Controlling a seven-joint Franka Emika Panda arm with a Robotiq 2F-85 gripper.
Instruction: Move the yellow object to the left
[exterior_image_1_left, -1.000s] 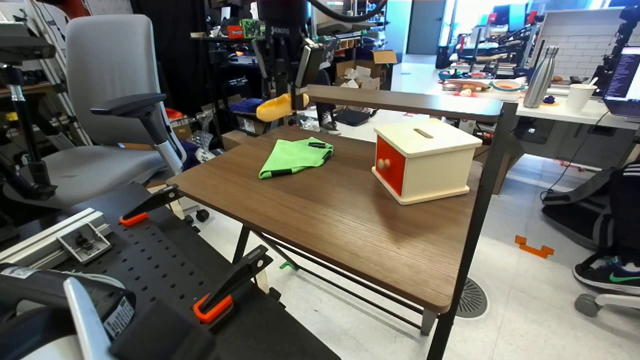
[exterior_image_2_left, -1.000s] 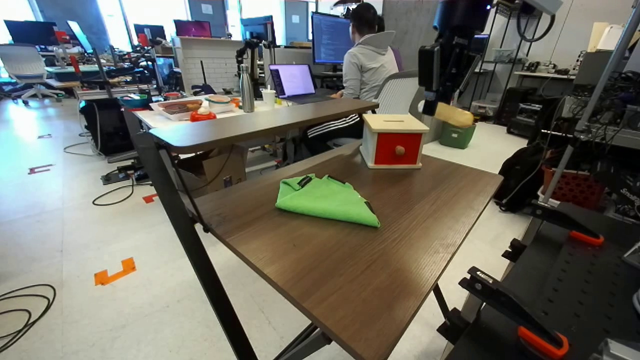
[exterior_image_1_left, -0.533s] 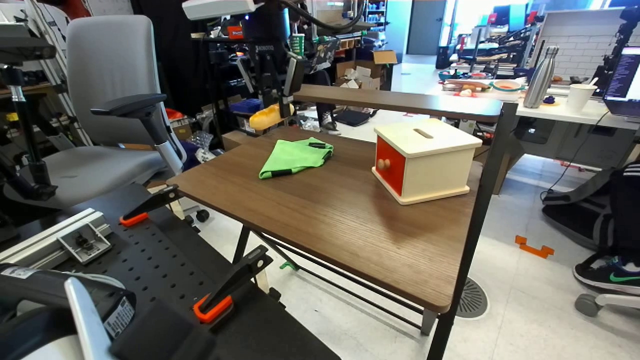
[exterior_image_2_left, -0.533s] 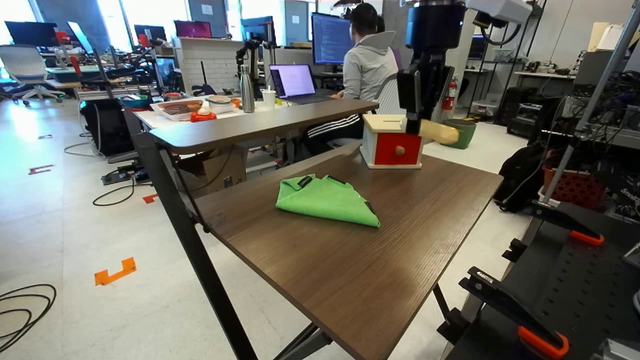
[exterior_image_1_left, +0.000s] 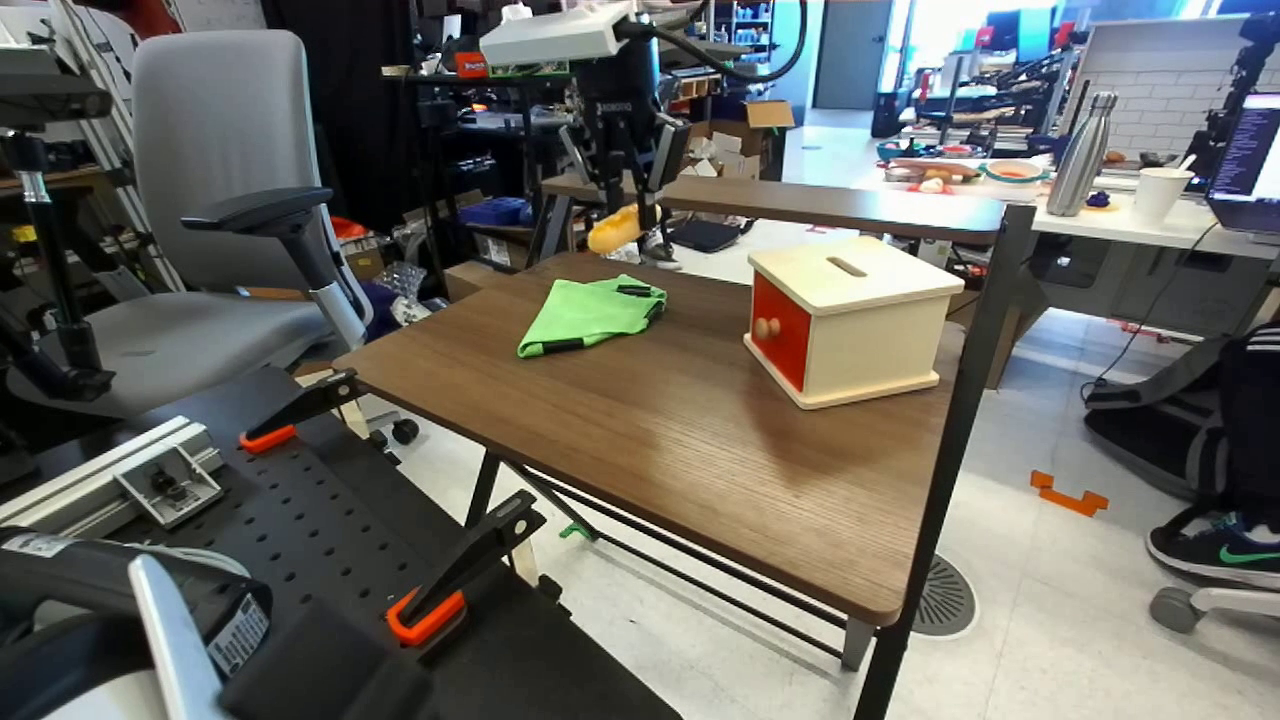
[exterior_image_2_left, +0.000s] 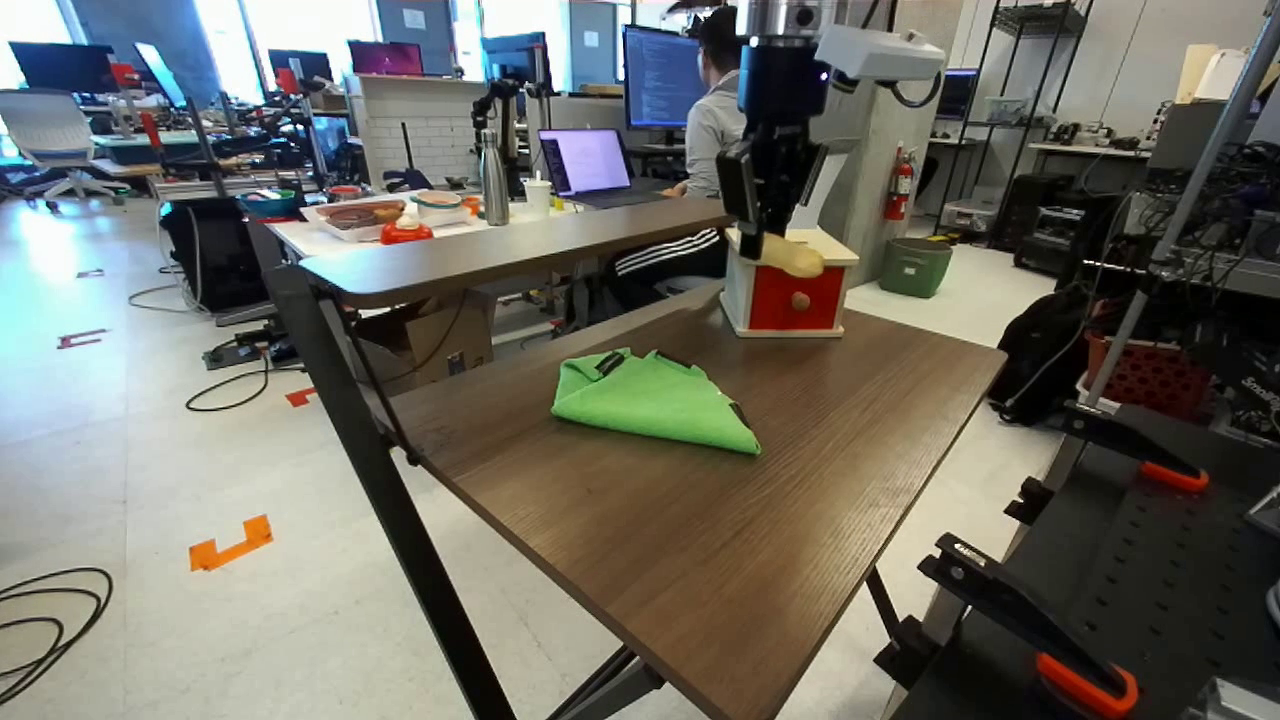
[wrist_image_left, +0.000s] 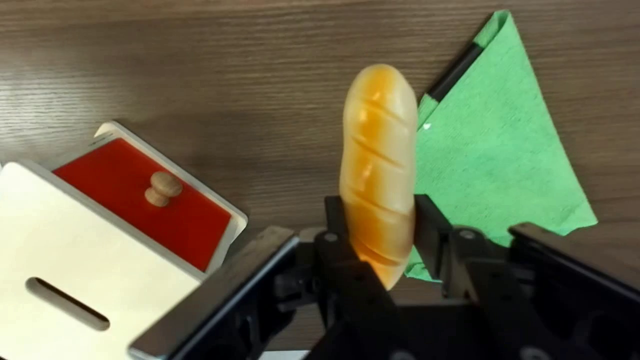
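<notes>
Yellow-orange over cream, with a smooth sheen, the yellow object (wrist_image_left: 378, 145) is a rounded oblong scored like a loaf; it is held above the table (wrist_image_left: 260, 65) in the end effector (wrist_image_left: 378, 215), whose fingers (wrist_image_left: 334, 215) are drawn in to its width, one along each long flank, with no gap to be seen at either; the hold is nearer one end, so the longer part juts out ahead of the end effector; on the table below, to the end effector's right in the wrist view, lies the green cloth (wrist_image_left: 500, 150), and to its left stands the red-and-white box (wrist_image_left: 110, 250). By its look the object should be light, probably a plastic or foam toy; no clear dent shows beside the fingers, which hints at a fairly stiff body, though softness cannot be ruled out; the gloss suggests a slippery skin, but hardly a fragile one, so a moderate squeeze should serve; mid-length, across the narrow width, would be the best place to take it; held off-centre, it might droop or swivel in a quick sweep left, so a level, unhurried carry seems wise.
</notes>
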